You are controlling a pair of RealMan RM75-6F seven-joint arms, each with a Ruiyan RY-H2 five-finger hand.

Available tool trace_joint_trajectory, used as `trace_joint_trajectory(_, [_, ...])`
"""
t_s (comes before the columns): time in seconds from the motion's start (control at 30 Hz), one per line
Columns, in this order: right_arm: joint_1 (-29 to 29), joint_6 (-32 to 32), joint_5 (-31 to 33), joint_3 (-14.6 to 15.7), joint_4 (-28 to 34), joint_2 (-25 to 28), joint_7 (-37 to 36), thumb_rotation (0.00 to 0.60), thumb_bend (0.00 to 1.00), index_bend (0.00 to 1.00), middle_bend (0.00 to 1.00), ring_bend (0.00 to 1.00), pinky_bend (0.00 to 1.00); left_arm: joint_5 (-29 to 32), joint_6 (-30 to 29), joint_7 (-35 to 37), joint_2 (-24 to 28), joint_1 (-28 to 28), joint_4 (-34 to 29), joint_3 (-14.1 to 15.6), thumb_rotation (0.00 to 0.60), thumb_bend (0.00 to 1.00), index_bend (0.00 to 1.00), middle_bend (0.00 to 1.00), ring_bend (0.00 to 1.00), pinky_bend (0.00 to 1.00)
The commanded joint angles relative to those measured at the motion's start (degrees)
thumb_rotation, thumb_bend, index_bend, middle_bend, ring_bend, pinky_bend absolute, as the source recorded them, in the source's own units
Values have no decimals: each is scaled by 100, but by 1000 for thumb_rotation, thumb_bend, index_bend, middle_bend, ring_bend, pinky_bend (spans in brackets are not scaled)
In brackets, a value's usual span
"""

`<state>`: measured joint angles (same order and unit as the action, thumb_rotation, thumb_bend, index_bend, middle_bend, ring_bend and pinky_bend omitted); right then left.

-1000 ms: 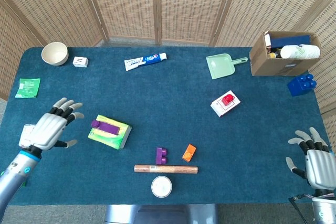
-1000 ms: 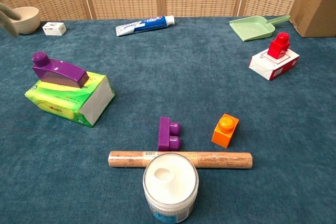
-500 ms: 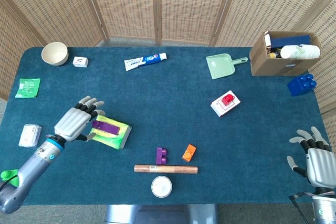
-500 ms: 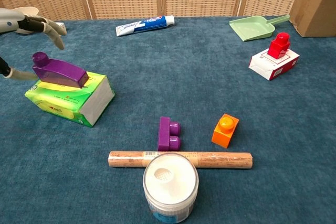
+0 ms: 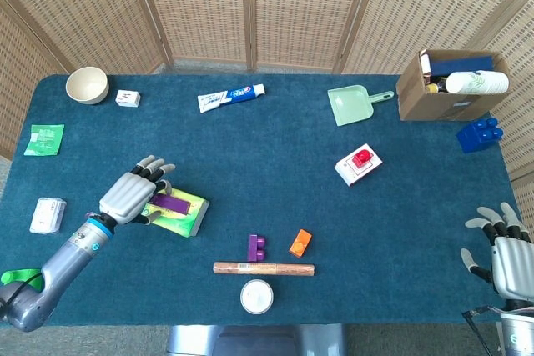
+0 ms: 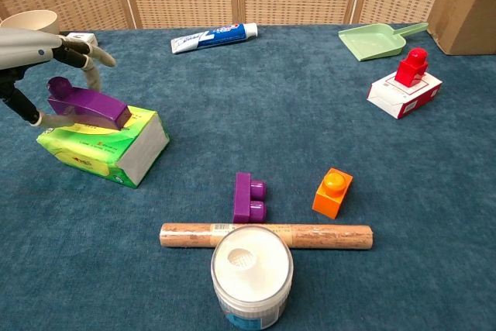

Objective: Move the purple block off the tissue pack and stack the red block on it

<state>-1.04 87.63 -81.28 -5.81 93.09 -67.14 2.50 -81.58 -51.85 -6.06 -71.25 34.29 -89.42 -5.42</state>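
Two purple blocks show: one long purple plastic block point(image 6: 87, 104) lying on the green tissue pack point(image 6: 105, 145), one small purple brick point(image 5: 256, 248) near centre. One red block point(image 6: 411, 67) sits far right on a white box point(image 6: 404, 95). The left hand point(image 5: 133, 196) hovers over the pack's left end, fingers spread, holding nothing; the right hand point(image 5: 503, 252) hovers open at near right.

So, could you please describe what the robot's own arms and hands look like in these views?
The left robot hand has a silver-grey metallic shell on its back, with grey fingers, black segments and pale tips. Its wrist carries a teal-blue ring above a smooth grey forearm. The right robot hand has the same silver-grey shell and pale-tipped fingers.
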Motion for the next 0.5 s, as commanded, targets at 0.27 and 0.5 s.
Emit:
trace_joint_trajectory(0.27, [15, 11, 16, -4, 59, 10, 77, 600, 263, 378, 238, 70, 210, 12, -35, 231, -120, 76, 195, 42, 600, 407, 485, 190, 124, 0])
trace_joint_trajectory(0.5, [-3, -27, 33, -14, 39, -25, 70, 600, 263, 378, 238, 70, 210, -21, 37, 677, 29, 215, 74, -36, 600, 409, 516, 213, 140, 0])
